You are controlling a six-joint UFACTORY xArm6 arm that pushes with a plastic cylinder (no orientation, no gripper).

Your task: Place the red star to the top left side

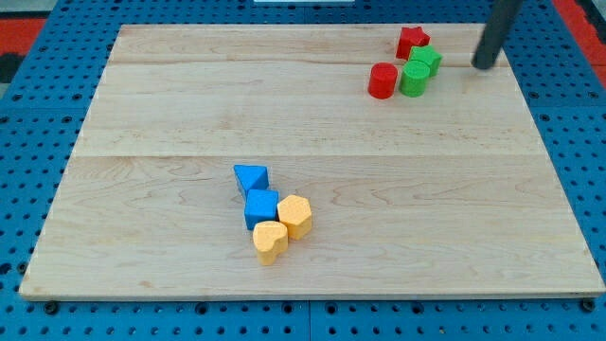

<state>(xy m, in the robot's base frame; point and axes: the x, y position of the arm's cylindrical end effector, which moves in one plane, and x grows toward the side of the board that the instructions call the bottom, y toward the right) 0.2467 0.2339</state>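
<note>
The red star (pixel 411 41) lies near the board's top right, touching a green block (pixel 426 61) just below it. My tip (pixel 485 66) stands to the right of this cluster, apart from the blocks, roughly level with the green ones. A red cylinder (pixel 383 80) sits beside a green cylinder (pixel 413 80), below and left of the star.
A blue triangle (pixel 251 177), a blue cube (pixel 260 207) and two yellow blocks (pixel 294 216) (pixel 270 242) huddle at lower centre. The wooden board (pixel 170 104) lies on a blue pegboard; the star is close to the board's top edge.
</note>
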